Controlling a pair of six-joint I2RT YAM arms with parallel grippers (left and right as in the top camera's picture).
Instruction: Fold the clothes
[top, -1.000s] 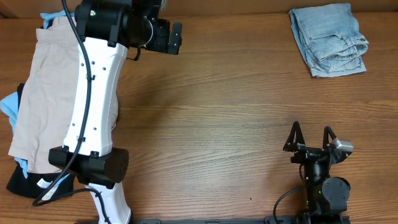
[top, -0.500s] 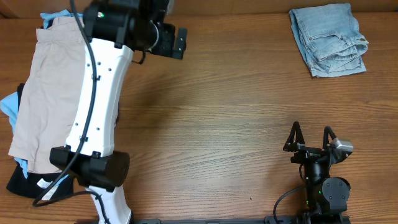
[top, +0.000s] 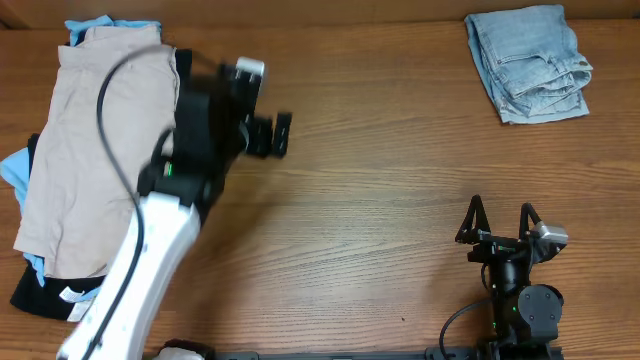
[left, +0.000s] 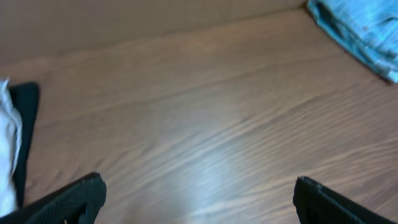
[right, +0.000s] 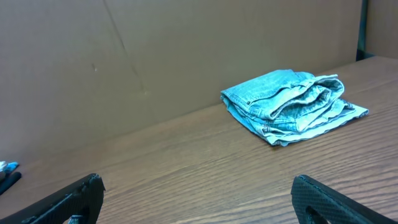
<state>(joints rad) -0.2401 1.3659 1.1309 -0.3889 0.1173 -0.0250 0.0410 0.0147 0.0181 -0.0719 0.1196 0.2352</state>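
The light-blue denim shorts (top: 528, 62) lie folded in a bundle at the table's far right corner. They also show in the right wrist view (right: 289, 106) and at the top right of the left wrist view (left: 364, 25). My left gripper (top: 278, 134) is open and empty over bare wood near the far left, blurred by motion; its wrist view (left: 196, 196) shows only table between the fingers. My right gripper (top: 498, 215) is open and empty near the front right, far from the shorts.
A pile of other clothes sits at the left: beige khaki shorts (top: 75, 140) on top, a black garment (top: 35, 292) and light-blue fabric (top: 15, 170) beneath. The wooden table (top: 380, 200) stretches between the pile and the denim shorts. A brown wall backs the table.
My left arm has swung back toward the near side, and its gripper has moved from the far edge toward the table's middle. The right arm and the denim shorts have not moved.
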